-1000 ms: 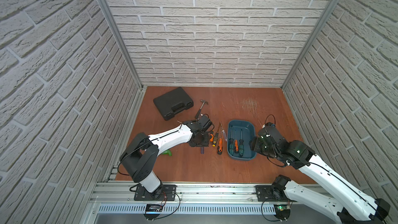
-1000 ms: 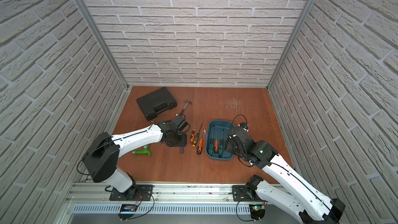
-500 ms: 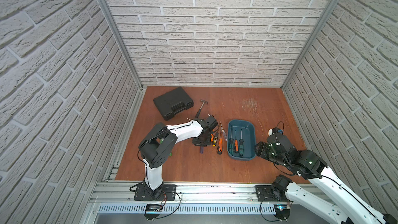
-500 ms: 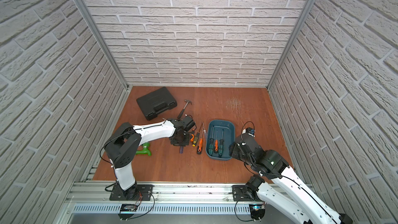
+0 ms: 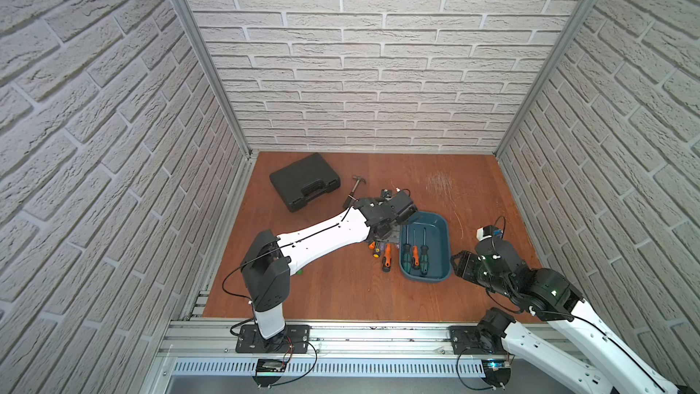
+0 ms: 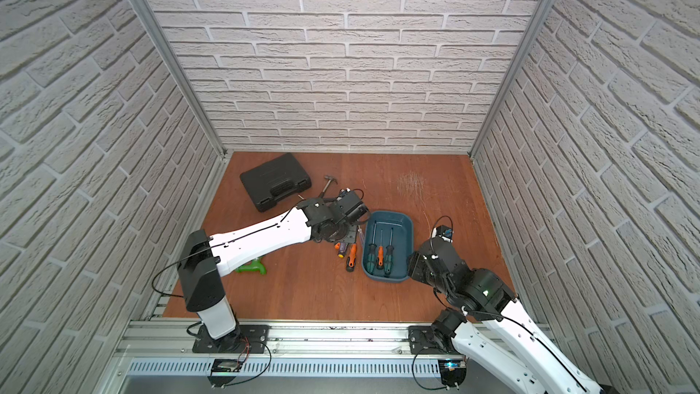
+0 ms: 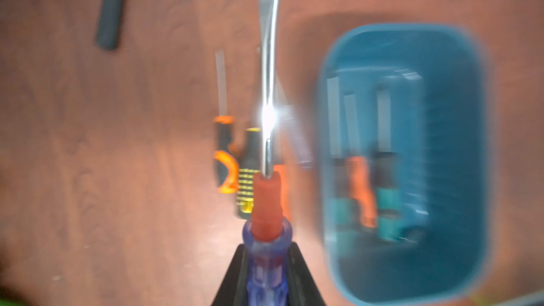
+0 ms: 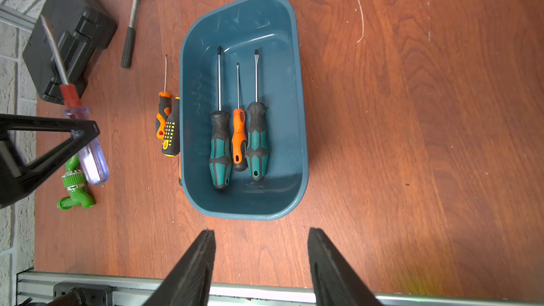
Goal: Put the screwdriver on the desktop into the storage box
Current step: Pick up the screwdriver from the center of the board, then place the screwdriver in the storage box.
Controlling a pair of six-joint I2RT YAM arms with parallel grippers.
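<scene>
My left gripper [image 7: 267, 250] is clamped on the clear blue handle of a screwdriver [image 7: 266, 201] with a red collar. I hold it off the desktop [image 8: 412, 142], outside the storage box [image 8: 279, 39] on its long side that faces the hammer [image 8: 129, 33]. In my left wrist view, which is blurred, its shaft runs over the loose tools lying there. Those tools are a small orange-and-black screwdriver [image 8: 162, 119], a black-and-yellow one [image 8: 171, 133] just beside the box wall, and a third with an orange grip [image 6: 352, 255] partly hidden by that wall. Inside the box, three screwdrivers lie side by side toward the long wall nearest the loose tools: two green-and-black ones [image 8: 220, 148] [image 8: 256, 142] and an orange one [image 8: 239, 139] between them, with wide bare floor only along the opposite long wall. Farther from the box than the hammer sits a black case [image 8: 70, 39], and a green plastic tap [image 8: 75, 189] lies well off the same side. My right gripper [image 8: 260, 231] stands apart and empty, near the box's short end where the handles point.
</scene>
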